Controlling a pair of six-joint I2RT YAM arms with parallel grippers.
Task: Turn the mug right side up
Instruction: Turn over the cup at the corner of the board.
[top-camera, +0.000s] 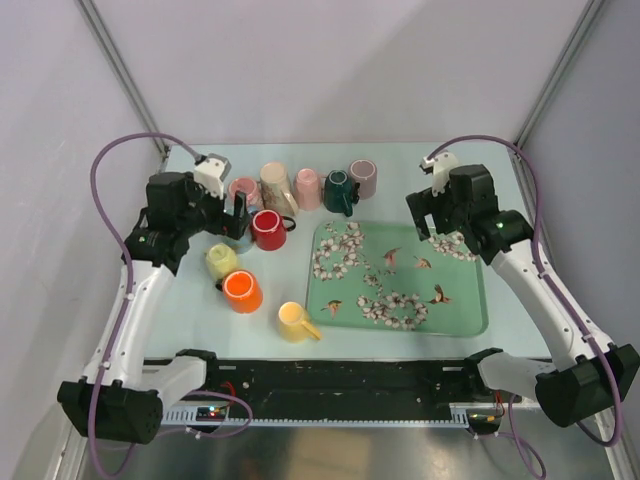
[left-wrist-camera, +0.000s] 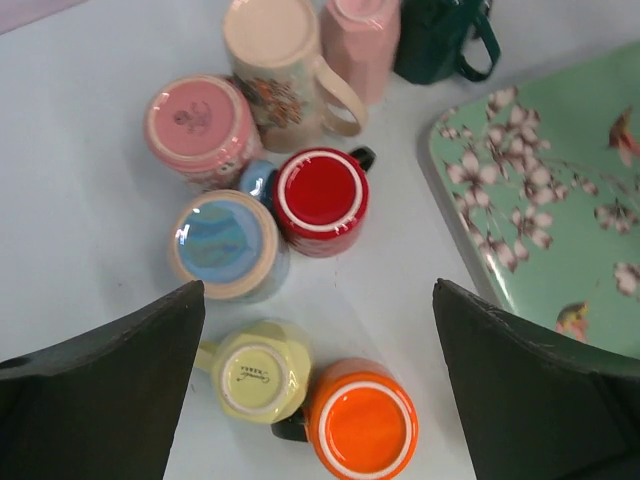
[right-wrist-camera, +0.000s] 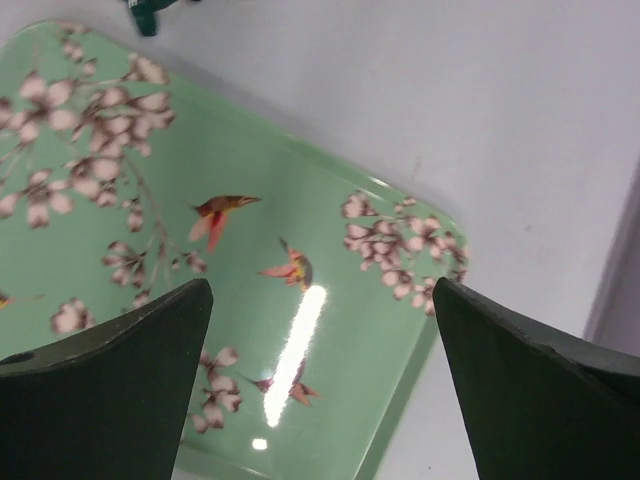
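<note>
Several mugs stand upside down on the table's left half. In the left wrist view these are a red mug (left-wrist-camera: 322, 198), a blue-based mug (left-wrist-camera: 225, 245), a pale yellow-green mug (left-wrist-camera: 258, 375) and an orange mug (left-wrist-camera: 362, 430), with a speckled pink mug (left-wrist-camera: 197, 125) behind them. My left gripper (left-wrist-camera: 318, 292) hangs open above this group, holding nothing; from above the left gripper (top-camera: 238, 215) is just left of the red mug (top-camera: 268, 229). My right gripper (right-wrist-camera: 322, 290) is open and empty over the tray's far right part; the right gripper (top-camera: 428, 225) is well away from the mugs.
A green floral tray (top-camera: 460, 320) fills the right half of the table. Along the back stand a cream floral mug (top-camera: 275, 185), a pink mug (top-camera: 307, 187), a dark green mug (top-camera: 338, 190) and a mauve mug (top-camera: 362, 177). A yellow mug (top-camera: 293, 321) sits near the tray's front left corner.
</note>
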